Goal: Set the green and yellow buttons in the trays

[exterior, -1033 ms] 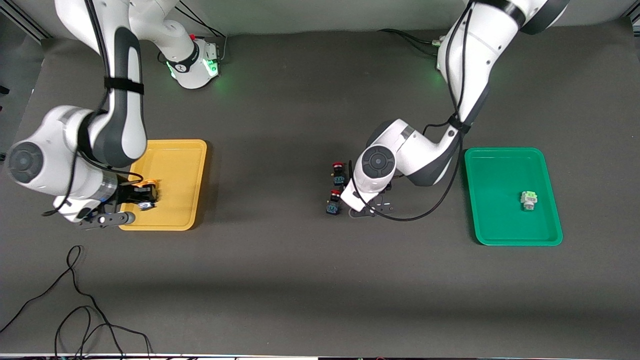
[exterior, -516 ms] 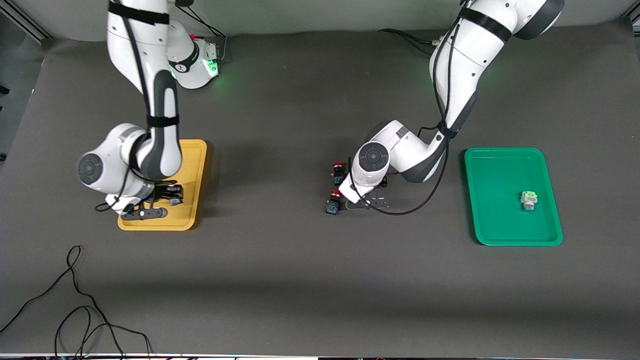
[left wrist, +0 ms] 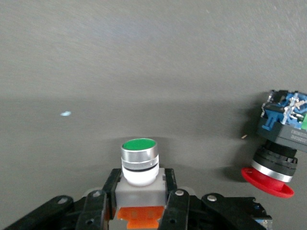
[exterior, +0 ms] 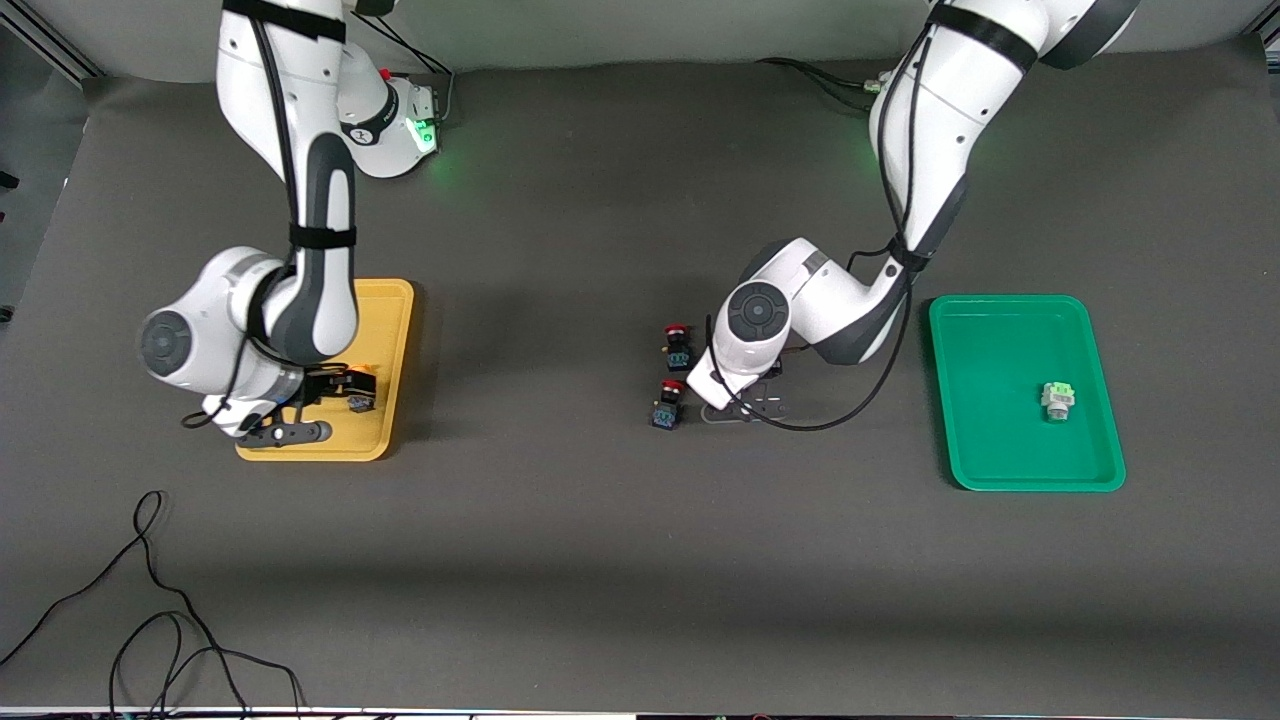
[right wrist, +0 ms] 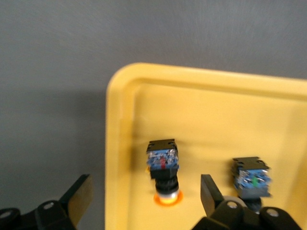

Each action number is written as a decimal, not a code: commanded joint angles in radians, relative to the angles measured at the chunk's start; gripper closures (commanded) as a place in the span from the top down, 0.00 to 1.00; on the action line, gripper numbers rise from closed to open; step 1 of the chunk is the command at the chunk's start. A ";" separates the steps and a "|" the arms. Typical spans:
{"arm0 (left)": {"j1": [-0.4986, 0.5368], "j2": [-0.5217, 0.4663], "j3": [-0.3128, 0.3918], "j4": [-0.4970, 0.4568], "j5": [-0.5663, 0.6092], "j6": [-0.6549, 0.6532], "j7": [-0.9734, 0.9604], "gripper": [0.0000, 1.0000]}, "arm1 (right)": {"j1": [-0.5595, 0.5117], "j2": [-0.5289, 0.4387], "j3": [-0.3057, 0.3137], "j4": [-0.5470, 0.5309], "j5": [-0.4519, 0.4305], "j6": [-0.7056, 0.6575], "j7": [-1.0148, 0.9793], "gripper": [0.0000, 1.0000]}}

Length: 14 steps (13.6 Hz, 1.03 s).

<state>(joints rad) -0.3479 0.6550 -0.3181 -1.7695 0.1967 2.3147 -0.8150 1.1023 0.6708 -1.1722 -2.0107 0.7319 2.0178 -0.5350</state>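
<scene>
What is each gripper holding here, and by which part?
The left gripper is shut on a green-capped button, clamped by its pale body below the cap. The right gripper is open over the yellow tray, holding nothing.

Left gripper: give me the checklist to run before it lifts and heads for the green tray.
1. Left gripper shut on the green-capped button: ok.
2. Cap pokes out past the fingers, body squarely between them: ok.
3. Red-capped button beside it, apart from the grip: ok.
4. Green tray has bare floor; one light-green button lies in it: ok.
5. Right gripper open over the yellow tray, out of the path: ok.
6. Held button off the table: cannot tell.
</scene>
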 commanded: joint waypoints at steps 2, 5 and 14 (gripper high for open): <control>0.007 -0.144 0.004 -0.001 -0.006 -0.156 0.000 0.00 | 0.036 -0.030 -0.119 0.202 -0.109 -0.274 0.038 1.00; 0.085 -0.236 0.001 0.108 -0.075 -0.424 0.096 0.00 | 0.036 -0.034 -0.150 0.349 -0.201 -0.422 0.050 1.00; 0.558 -0.328 0.008 0.156 -0.068 -0.664 0.920 0.00 | 0.154 -0.178 -0.235 0.477 -0.354 -0.518 0.185 1.00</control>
<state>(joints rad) 0.1327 0.3438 -0.2980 -1.5700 0.1141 1.6371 -0.0403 1.2589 0.6113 -1.4628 -1.5437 0.4646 1.5121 -0.4432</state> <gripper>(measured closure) 0.590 0.000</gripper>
